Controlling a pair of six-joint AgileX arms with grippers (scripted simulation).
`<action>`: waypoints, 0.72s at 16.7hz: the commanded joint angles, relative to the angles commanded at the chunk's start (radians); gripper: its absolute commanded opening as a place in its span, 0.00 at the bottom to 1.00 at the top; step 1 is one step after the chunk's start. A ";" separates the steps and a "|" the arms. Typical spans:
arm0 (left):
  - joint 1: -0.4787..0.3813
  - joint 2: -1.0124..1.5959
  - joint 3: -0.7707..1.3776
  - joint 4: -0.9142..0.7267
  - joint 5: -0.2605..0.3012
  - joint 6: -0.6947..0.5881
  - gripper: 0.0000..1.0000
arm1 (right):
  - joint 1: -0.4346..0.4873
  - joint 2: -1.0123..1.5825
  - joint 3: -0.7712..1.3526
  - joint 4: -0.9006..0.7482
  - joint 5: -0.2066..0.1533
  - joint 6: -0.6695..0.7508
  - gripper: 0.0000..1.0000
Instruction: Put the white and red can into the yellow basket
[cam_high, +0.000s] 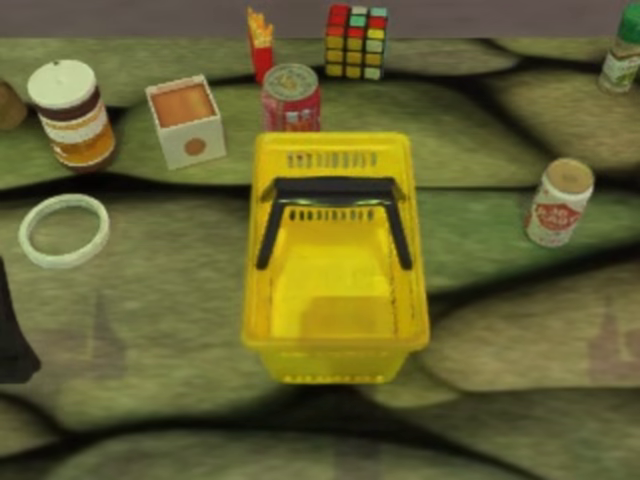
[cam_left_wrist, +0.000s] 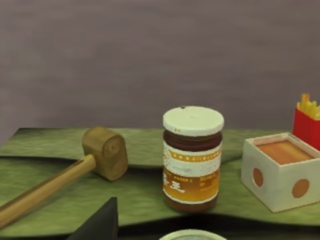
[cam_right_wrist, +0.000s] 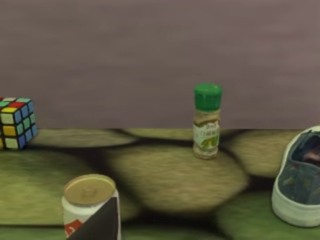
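The white and red can (cam_high: 560, 203) stands upright on the table's right side, well apart from the yellow basket (cam_high: 262, 300). The basket sits in the middle with its black handle (cam_high: 335, 188) folded across its far half and nothing inside. In the right wrist view the can (cam_right_wrist: 82, 202) is close by, its tan top showing, with a dark part of my right gripper (cam_right_wrist: 100, 222) overlapping it. My right arm is out of the top view. My left arm (cam_high: 12, 335) sits at the left edge; a dark part of its gripper (cam_left_wrist: 97, 225) shows in the left wrist view.
Behind the basket stands a mostly red can (cam_high: 291, 97). Left of it are an open white box (cam_high: 185, 120), a white-lidded jar (cam_high: 70, 113), a wooden mallet (cam_left_wrist: 75, 170) and a white ring (cam_high: 64, 230). A fries carton (cam_high: 260, 40), puzzle cube (cam_high: 355, 42), green-capped bottle (cam_high: 622, 50) and shoe (cam_right_wrist: 302, 180) lie farther off.
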 joint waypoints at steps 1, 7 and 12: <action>0.000 0.000 0.000 0.000 0.000 0.000 1.00 | 0.000 0.000 0.000 0.000 0.000 0.000 1.00; 0.000 0.000 0.000 0.000 0.000 0.000 1.00 | 0.019 0.156 0.149 -0.122 -0.001 -0.047 1.00; 0.000 0.000 0.000 0.000 0.000 0.000 1.00 | 0.054 0.568 0.522 -0.378 0.003 -0.150 1.00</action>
